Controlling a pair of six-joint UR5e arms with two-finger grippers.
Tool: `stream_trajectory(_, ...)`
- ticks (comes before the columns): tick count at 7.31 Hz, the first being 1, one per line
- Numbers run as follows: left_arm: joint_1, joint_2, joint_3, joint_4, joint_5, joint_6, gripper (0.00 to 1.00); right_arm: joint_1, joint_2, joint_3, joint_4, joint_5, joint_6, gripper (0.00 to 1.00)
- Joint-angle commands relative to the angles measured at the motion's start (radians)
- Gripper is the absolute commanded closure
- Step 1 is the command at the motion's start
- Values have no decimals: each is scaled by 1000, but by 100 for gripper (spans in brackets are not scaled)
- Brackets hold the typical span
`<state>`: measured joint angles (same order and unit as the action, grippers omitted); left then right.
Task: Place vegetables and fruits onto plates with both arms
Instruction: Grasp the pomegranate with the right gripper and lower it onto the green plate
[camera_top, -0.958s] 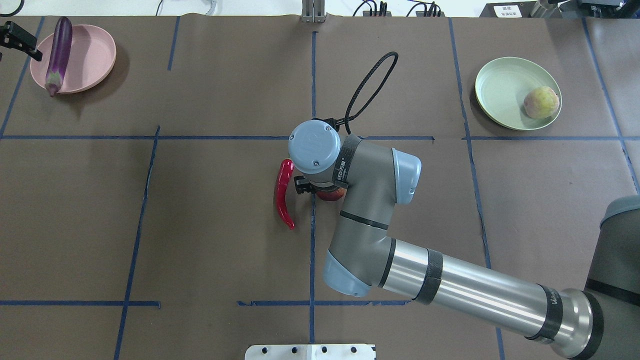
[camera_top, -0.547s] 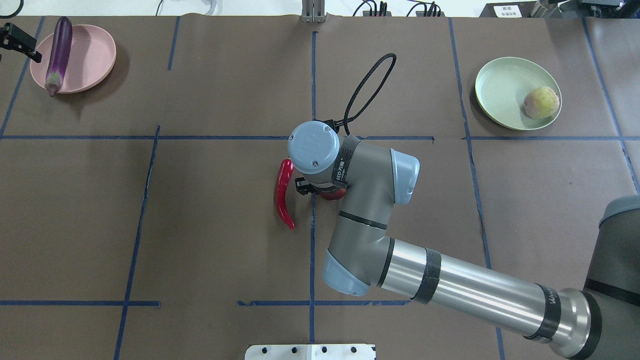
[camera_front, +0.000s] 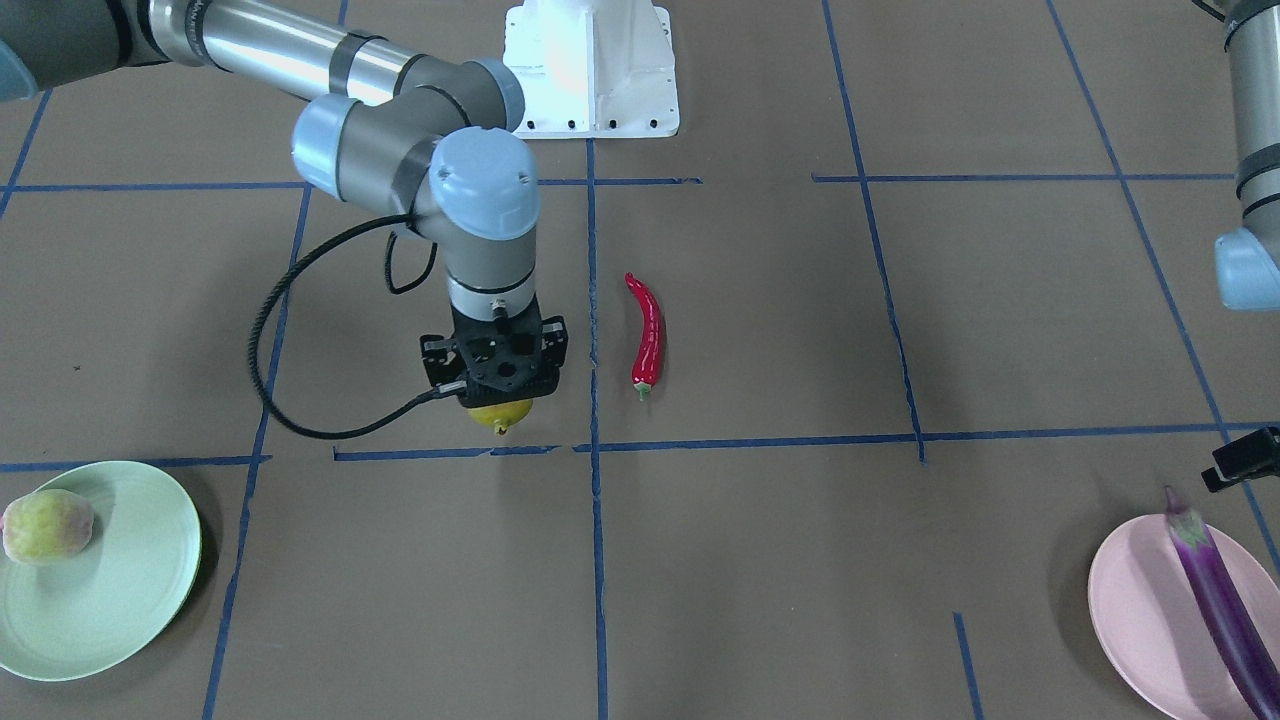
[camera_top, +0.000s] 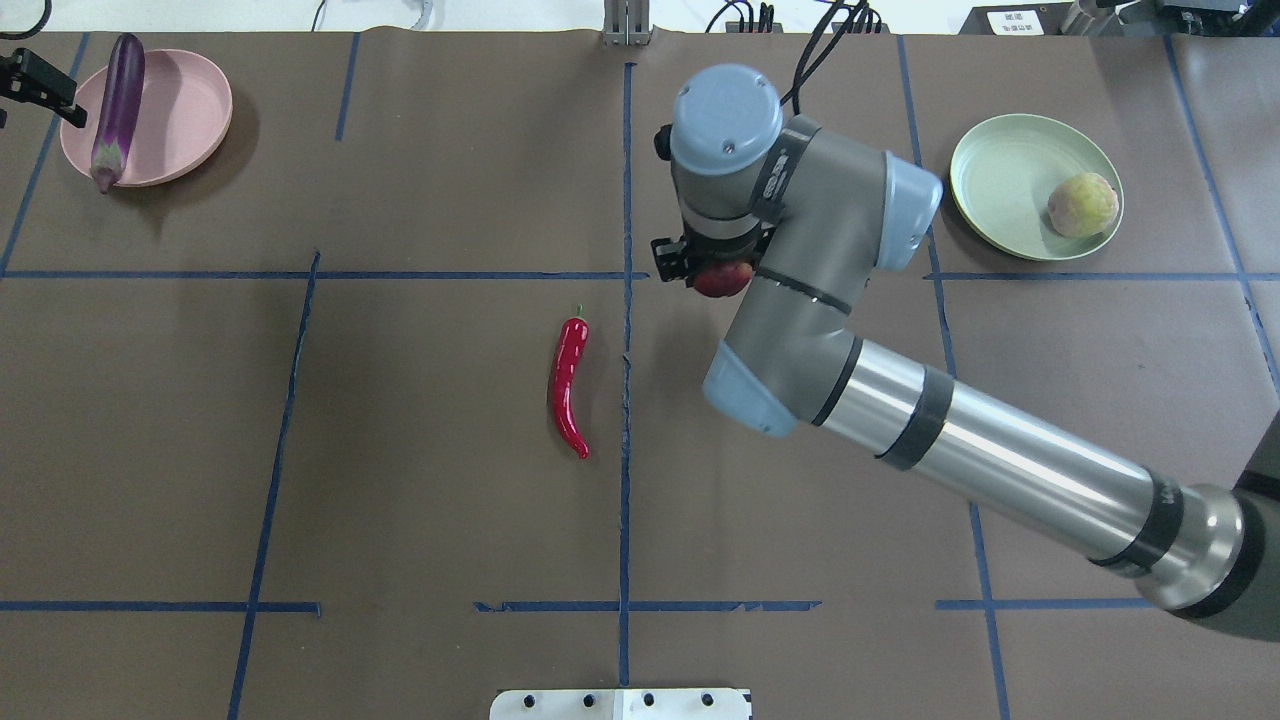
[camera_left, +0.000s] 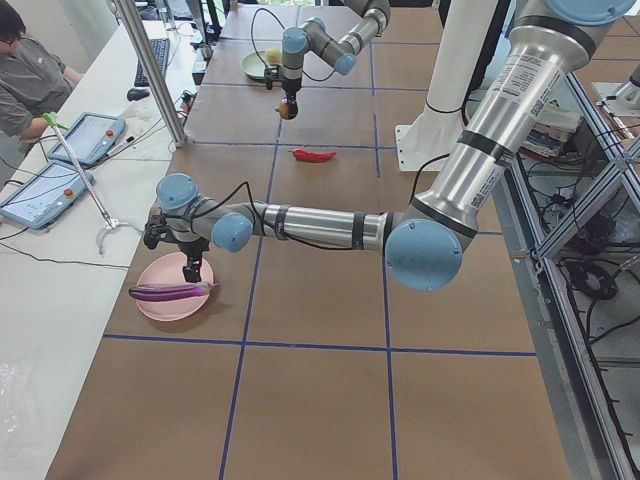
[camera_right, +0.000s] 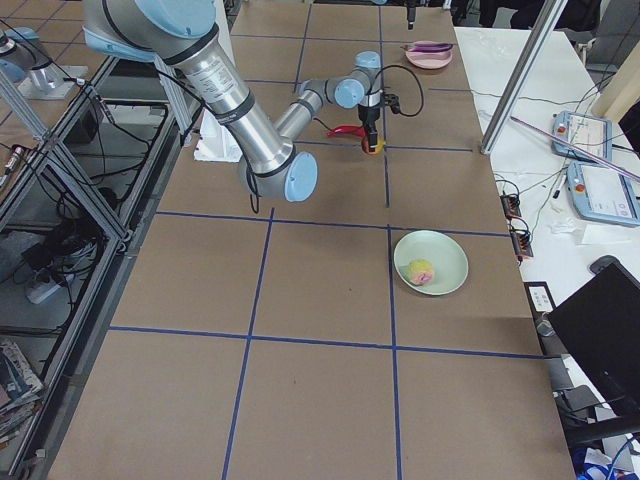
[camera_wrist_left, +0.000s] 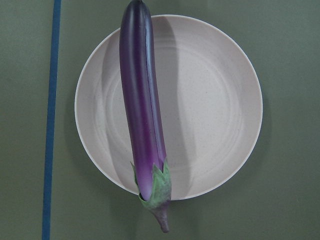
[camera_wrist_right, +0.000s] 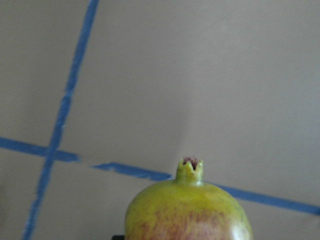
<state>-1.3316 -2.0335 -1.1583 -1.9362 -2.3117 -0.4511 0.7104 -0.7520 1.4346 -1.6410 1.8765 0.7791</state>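
**A:** R gripper (camera_front: 497, 385)?
**B:** We see it pinching the pomegranate (camera_front: 500, 413), raised off the desk (camera_top: 400, 450) by a blue tape cross.
**A:** L gripper (camera_left: 190, 268)?
**B:** Hangs over the eggplant (camera_wrist_left: 142, 110), which lies across the pink plate (camera_wrist_left: 215, 100), stem past the rim. Spread wide open.
**A:** Others?
**B:** Chili (camera_front: 647, 335) flat on the desk, mid-grid. Peach (camera_top: 1082, 204) on the green plate (camera_top: 1000, 180), near its rim.

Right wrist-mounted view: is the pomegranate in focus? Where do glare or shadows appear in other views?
Right wrist-mounted view: the pomegranate is close and slightly soft, the tape lines too. Left wrist-mounted view: sharp; the eggplant has a gloss streak and throws a soft shadow onto the pink plate. Overhead exterior view: glare on the metal tube of the right arm.
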Motion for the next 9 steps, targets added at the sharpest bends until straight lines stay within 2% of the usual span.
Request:
stream_trajectory(1,9,-1,-1,-1,0,-1,0,215,-90,-38,6,108,-363,93)
stream_trajectory(2,12,-1,-3,-1,0,-1,0,277,-124,-69,7,121,-482,92)
stream_trajectory(3,14,-1,-9,-1,0,0,0,334,-171,-133,112,156,-570,92)
stream_trajectory(4,14,-1,-11,-3,0,2,0,366,-212,-237,277,208,-590,92)
stream_trajectory(5,15,-1,-15,-3,0,3,0,369,-217,-332,384,211,-606,89)
stream_trajectory(6,15,-1,-18,-3,2,3,0,365,-214,-370,397,211,-604,57)
stream_trajectory(7,14,2,-18,-3,2,3,0,365,-216,-368,397,211,-604,1)
stream_trajectory(9,23,-1,-23,-1,3,2,0,371,-205,-361,386,222,-540,0)
